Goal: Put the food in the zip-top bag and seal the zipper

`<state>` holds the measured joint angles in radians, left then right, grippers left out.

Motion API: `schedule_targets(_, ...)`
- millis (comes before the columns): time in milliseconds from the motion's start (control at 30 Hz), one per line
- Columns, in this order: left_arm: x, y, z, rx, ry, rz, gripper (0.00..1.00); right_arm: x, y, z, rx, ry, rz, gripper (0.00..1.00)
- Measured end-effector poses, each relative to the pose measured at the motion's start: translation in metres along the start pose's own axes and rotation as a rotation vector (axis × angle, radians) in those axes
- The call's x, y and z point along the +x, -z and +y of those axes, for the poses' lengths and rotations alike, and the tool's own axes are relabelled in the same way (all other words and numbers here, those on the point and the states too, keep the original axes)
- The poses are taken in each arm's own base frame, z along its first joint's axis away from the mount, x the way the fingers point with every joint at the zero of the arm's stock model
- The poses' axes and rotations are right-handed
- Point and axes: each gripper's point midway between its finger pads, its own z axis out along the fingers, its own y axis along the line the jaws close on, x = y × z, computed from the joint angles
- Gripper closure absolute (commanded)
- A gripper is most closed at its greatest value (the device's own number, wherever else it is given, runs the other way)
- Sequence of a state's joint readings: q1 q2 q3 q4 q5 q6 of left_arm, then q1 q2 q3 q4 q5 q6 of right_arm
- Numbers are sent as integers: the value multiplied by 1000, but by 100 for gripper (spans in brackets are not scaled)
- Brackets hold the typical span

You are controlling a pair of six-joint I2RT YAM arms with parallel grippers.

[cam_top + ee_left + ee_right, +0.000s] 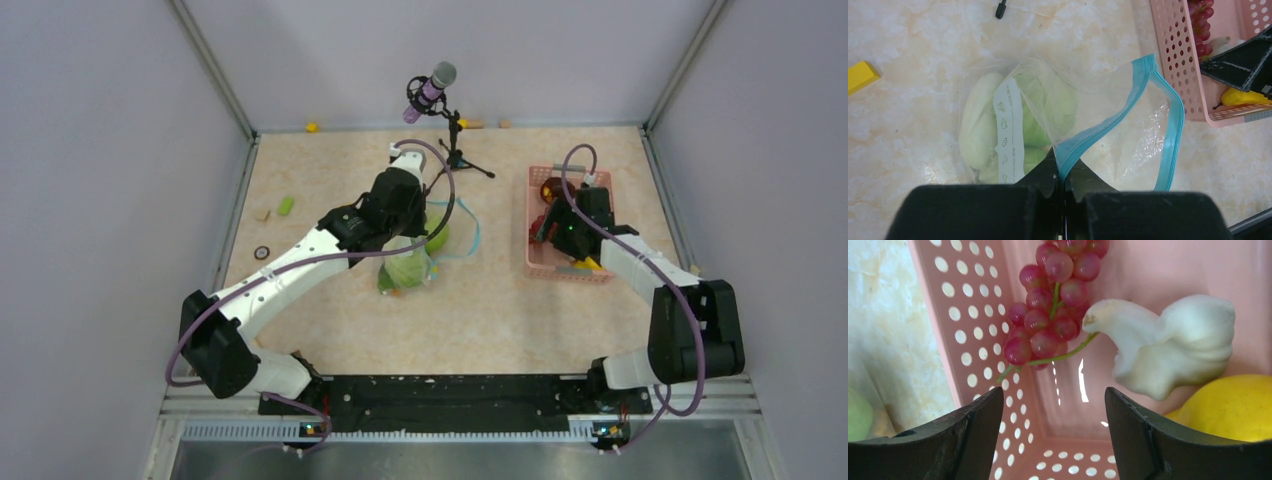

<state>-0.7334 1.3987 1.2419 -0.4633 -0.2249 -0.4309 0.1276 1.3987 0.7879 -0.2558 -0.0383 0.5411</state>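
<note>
The clear zip-top bag [1128, 130] lies on the table, its mouth gaping. My left gripper [1064, 172] is shut on the near stretch of the light blue zipper [1108, 117]. A pale green cabbage [1045, 112] and a white oblong vegetable [978, 127] sit inside the bag. My right gripper [1054, 412] hangs open inside the pink basket [955, 315], with nothing between its fingers. Just beyond it in the basket lie red grapes [1048, 315], a white garlic-like piece [1173, 347] and a yellow fruit [1233, 412]. From above, the bag [452, 228] lies mid-table, left of the basket [530, 262].
A microphone on a small tripod [432, 88] stands at the back centre. Small bits lie on the table: a yellow block [860, 76], a green piece [286, 205] and a yellow one [312, 127]. Grey walls close in the table's sides and back.
</note>
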Motion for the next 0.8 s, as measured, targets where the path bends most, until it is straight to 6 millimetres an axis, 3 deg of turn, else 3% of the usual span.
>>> schedule_targets(300, 0, 0, 0, -1, -8, 0, 100, -10, -15, 3, -10, -20, -45, 33)
schedule_targets(800, 0, 0, 0, 0, -7, 0, 100, -8, -19, 1, -6, 0, -40, 37)
